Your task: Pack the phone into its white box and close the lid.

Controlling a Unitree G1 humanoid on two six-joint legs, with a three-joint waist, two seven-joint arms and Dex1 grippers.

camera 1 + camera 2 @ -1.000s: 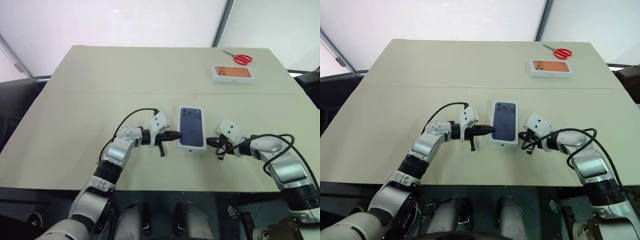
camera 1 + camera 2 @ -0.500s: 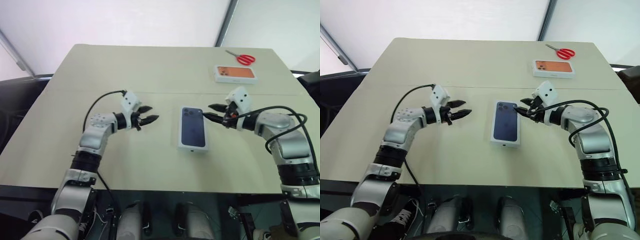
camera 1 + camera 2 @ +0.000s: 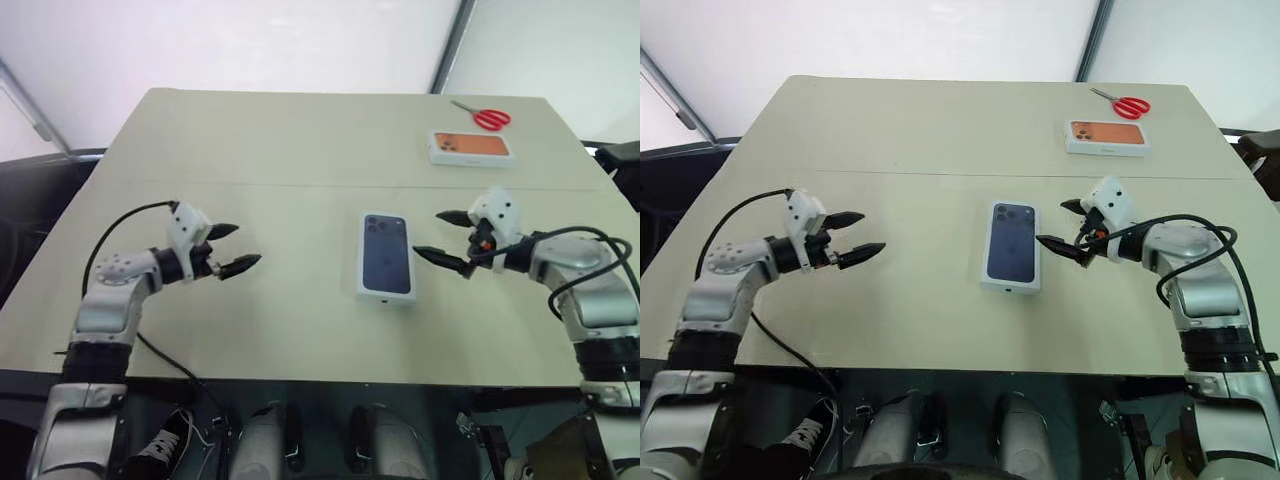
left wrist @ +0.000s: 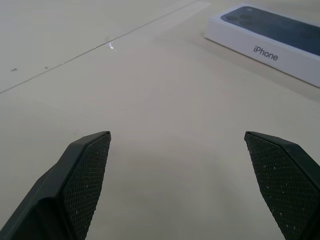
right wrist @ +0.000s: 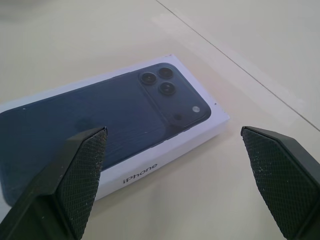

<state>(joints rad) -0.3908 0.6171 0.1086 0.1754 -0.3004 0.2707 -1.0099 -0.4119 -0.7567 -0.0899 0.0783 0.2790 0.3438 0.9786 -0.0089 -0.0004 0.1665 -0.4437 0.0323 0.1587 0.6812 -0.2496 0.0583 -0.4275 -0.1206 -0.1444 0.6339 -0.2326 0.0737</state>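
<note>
The white box (image 3: 386, 296) lies closed at the middle of the table. Its lid (image 3: 386, 255) sits on top, showing the dark blue phone picture, and the lid (image 5: 100, 115) also faces the right wrist camera. The phone is hidden. My left gripper (image 3: 243, 246) hovers open well to the left of the box, pointing toward it, with nothing between its fingers (image 4: 85, 170). Just right of the box, my right gripper (image 3: 428, 233) is open and empty above the table, a small gap away from the lid's edge.
A white box with an orange phone picture (image 3: 470, 147) lies at the table's back right, with red scissors (image 3: 487, 117) behind it. A seam (image 3: 250, 185) runs across the beige table (image 3: 200, 320).
Both grippers were shut against the box's sides; they have opened and drawn away. The left arm swung far to the left. The right one lifted and moved slightly right. The box stayed put.
</note>
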